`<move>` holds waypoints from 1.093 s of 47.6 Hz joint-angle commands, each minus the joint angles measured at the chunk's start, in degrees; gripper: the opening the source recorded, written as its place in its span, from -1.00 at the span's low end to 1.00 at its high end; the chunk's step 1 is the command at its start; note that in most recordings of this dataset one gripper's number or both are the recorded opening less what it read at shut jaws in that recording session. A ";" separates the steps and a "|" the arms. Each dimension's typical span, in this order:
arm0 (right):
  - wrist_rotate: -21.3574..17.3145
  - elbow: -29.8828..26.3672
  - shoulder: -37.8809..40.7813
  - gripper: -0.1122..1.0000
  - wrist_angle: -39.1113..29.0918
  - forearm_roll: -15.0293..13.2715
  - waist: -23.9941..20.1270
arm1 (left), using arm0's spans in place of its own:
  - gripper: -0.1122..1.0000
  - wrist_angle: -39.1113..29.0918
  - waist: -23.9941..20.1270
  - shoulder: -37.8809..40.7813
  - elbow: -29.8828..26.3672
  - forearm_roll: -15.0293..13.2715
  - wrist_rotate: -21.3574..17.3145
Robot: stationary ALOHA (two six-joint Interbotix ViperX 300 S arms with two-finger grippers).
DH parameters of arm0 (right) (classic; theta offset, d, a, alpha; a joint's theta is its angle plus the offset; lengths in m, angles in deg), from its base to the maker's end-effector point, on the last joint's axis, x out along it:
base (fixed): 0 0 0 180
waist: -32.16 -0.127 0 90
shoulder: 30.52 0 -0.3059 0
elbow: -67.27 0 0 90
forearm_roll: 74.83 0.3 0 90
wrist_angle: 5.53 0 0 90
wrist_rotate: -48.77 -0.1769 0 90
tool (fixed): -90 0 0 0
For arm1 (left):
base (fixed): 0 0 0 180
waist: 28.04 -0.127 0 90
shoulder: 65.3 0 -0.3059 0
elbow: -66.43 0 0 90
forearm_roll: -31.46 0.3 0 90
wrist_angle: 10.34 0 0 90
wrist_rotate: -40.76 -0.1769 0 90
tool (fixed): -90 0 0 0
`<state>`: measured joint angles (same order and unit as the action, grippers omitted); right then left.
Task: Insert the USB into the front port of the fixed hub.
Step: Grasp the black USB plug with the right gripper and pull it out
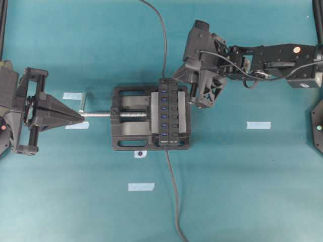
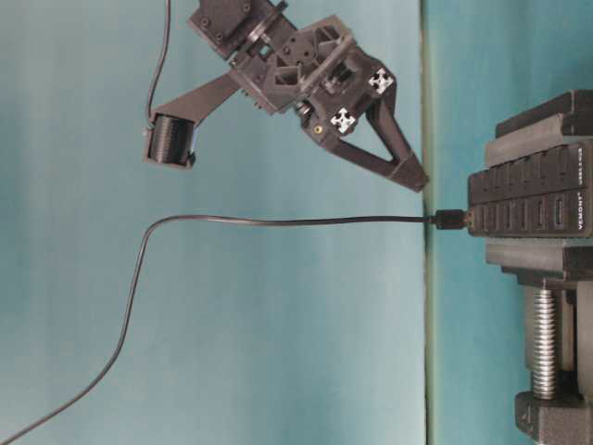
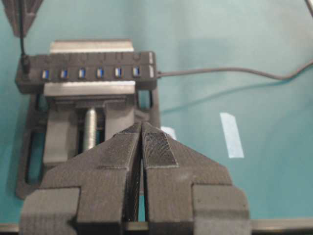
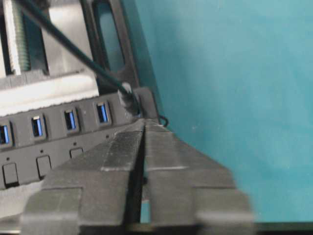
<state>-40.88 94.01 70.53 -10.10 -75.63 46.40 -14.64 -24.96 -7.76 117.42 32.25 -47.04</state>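
The fixed hub (image 1: 168, 113) is a narrow black bar with blue ports, clamped in a black vise (image 1: 132, 119). The USB (image 2: 451, 221) sits plugged into the hub's (image 2: 532, 198) end port, and its thin cable (image 2: 278, 220) trails away. In the right wrist view the USB (image 4: 128, 100) stands in the last port just beyond my right gripper (image 4: 145, 122), which is shut and holds nothing. From table level that gripper (image 2: 419, 181) hovers close to the plug without touching it. My left gripper (image 1: 81, 117) is shut and empty well above the outer end of the vise screw (image 1: 101, 115), pointing at the hub (image 3: 88, 73).
The hub's own cable (image 1: 174, 201) runs from its near end towards the table's front edge. Several strips of pale tape (image 1: 258, 125) lie on the teal table. The vise's crank handle (image 1: 84, 99) stands below the left gripper (image 3: 142, 126).
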 commanded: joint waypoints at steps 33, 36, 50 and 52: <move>0.18 -4.66 2.55 0.78 0.62 0.09 0.18 | -0.80 0.26 0.09 -0.18 -0.70 0.18 -0.26; 0.26 -5.10 2.99 0.78 0.53 0.09 0.09 | -0.80 0.26 0.09 -0.18 -0.70 0.09 -0.26; 0.26 -6.06 4.57 0.76 0.62 0.09 -0.70 | -0.80 0.26 0.09 -0.18 -0.70 0.18 -0.18; 0.26 -6.15 4.57 0.76 0.53 0.09 -0.88 | -0.80 0.26 0.09 -0.18 -0.62 0.09 -0.18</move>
<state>-40.88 89.09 75.89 -10.01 -75.63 46.04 -14.64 -25.05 -7.84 117.42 32.25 -47.22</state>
